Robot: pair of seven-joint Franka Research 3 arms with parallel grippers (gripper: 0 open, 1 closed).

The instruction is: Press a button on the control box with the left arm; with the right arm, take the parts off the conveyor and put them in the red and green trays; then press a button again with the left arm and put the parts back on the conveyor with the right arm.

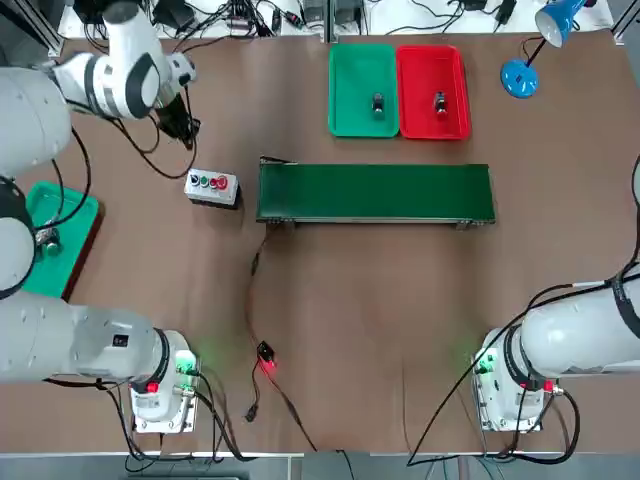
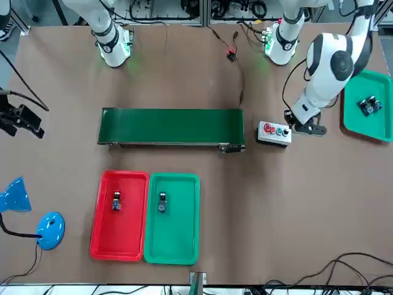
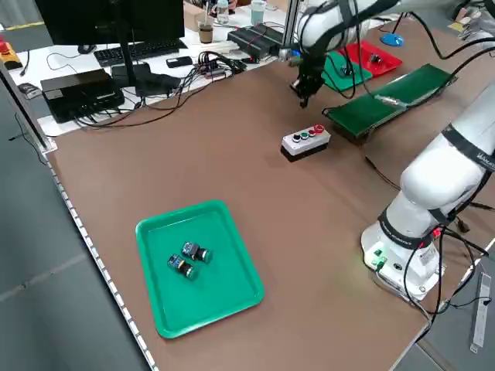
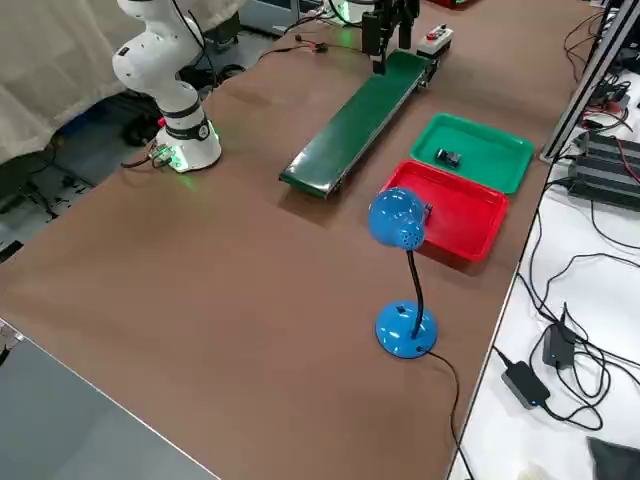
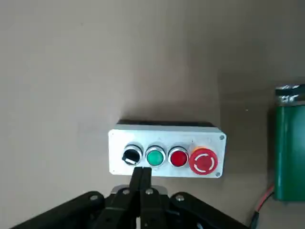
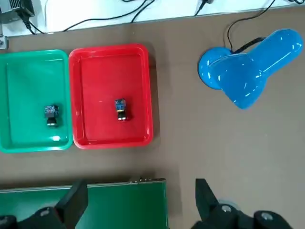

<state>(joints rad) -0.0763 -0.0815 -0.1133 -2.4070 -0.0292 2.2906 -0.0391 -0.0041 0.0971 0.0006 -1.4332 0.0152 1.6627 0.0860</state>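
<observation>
The control box [image 1: 212, 186] sits on the table just off the left end of the conveyor [image 1: 375, 192], whose belt is bare. My left gripper [image 1: 188, 128] hangs shut just beyond the box; in the left wrist view its joined fingertips [image 5: 141, 171] sit at the box's edge, between the black knob and the green button [image 5: 155, 157]. My right gripper [image 2: 21, 125] stands open above the table off the conveyor's other end, holding nothing. The red tray [image 1: 455, 120] holds one part [image 1: 439, 101]. A second part [image 1: 378, 102] lies in the green tray [image 1: 345, 115].
A green tray holding two small pieces lies at the table's left edge. A blue desk lamp [image 1: 520, 75] stands at the back right, beside the red tray. A cable with a small red light [image 1: 266, 362] runs across the table's near middle.
</observation>
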